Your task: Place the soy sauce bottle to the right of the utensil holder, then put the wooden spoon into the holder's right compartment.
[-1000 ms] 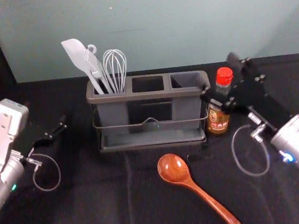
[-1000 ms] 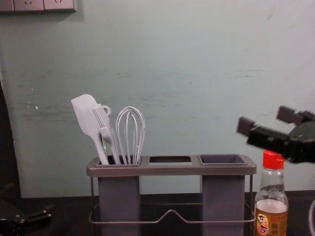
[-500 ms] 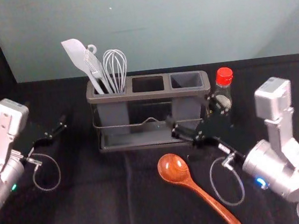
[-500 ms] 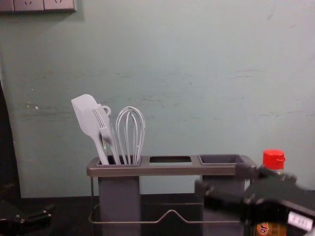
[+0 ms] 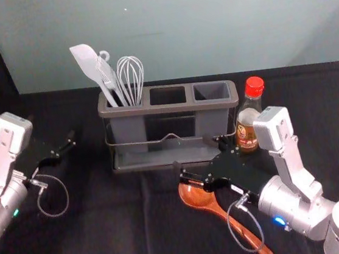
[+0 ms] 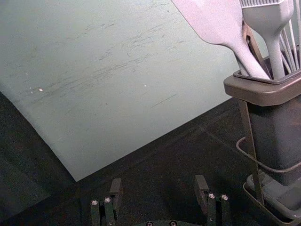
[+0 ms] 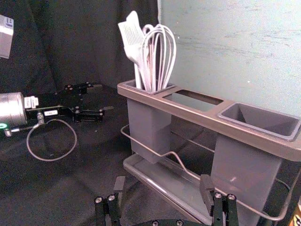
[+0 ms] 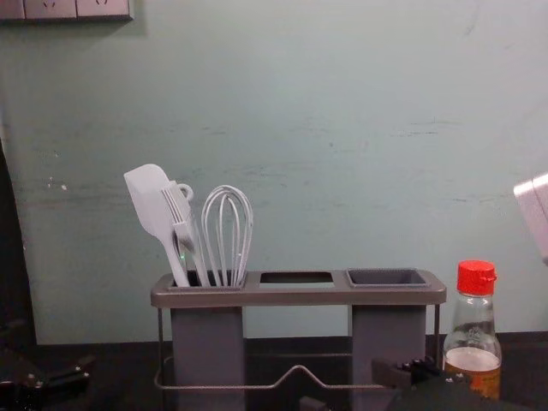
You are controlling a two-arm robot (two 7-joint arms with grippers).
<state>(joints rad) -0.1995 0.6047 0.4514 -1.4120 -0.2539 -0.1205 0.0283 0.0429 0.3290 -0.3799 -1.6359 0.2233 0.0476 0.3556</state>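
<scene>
1. The right hand (image 5: 194,154) is hovering low in front of the holder (image 5: 168,108), near the spoon's bowl; its fingers are standing apart, released, with nothing between them.
2. The spoon (image 5: 211,204) is lying on the counter (image 5: 114,231), its bowl just on the near side of the right hand's fingertips and partly hidden by that hand. Its handle is slanting nearer the robot and rightward, passing below the forearm cable (image 5: 260,233). Whether hand and spoon are touching, I cannot tell.
3. The bottle (image 5: 247,131) is standing upright just beside the holder's right end, beyond the right hand.
4. The left hand (image 5: 53,135) is idling left of the holder, released.
</scene>
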